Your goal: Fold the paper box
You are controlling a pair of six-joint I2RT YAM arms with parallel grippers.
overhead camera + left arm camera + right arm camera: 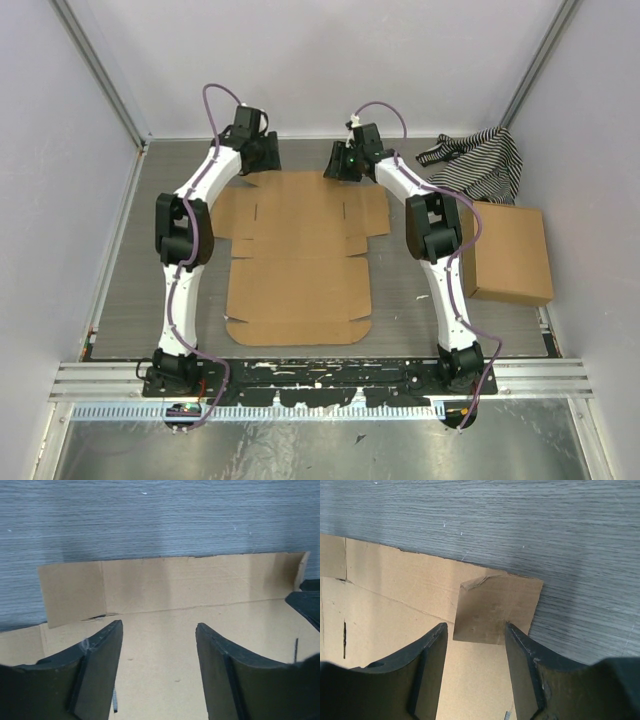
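The paper box (300, 255) is a brown die-cut cardboard sheet lying mostly flat in the middle of the table. My left gripper (264, 156) hovers over its far left edge, open and empty. In the left wrist view the gripper (157, 627) faces the sheet's far strip (170, 585), which tilts up along its crease. My right gripper (339, 164) is over the far right edge, open and empty. In the right wrist view the gripper (476, 627) points at a small end flap (495, 610) that is folded up from the sheet.
A squarish brown cardboard box (510, 252) sits at the right, beside the right arm. A black-and-white striped cloth (475, 165) lies at the back right. Grey walls close in the table at the back and sides.
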